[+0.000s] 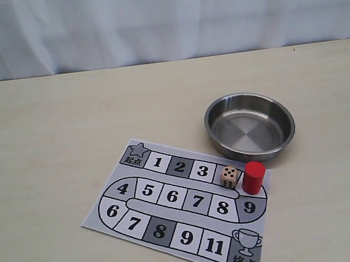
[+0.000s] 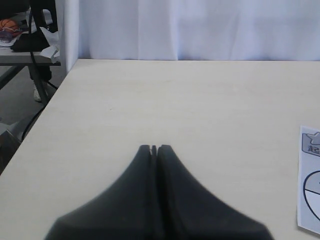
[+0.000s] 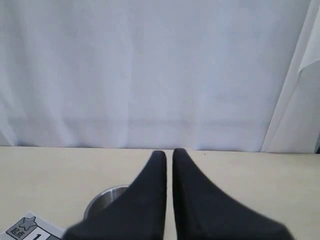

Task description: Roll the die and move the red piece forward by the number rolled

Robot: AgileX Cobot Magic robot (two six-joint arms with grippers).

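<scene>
The die (image 1: 228,176), a light tan cube with dark pips, rests on the board (image 1: 146,200) at the right end of the top row, just past square 3. The red piece (image 1: 253,177) stands upright close beside the die, on the board's right edge just above a square marked 9. Neither gripper shows in the exterior view. My left gripper (image 2: 154,148) is shut with nothing in it, over bare table away from the board's corner (image 2: 310,185). My right gripper (image 3: 169,152) holds its fingers nearly together around nothing, high over the table, short of the bowl (image 3: 102,200) and to its right.
A steel bowl (image 1: 253,154) sits behind the board's right end, close to the red piece, with nothing in it. A white curtain hangs behind the table. The table's left edge and a dark stand with clutter show in the left wrist view.
</scene>
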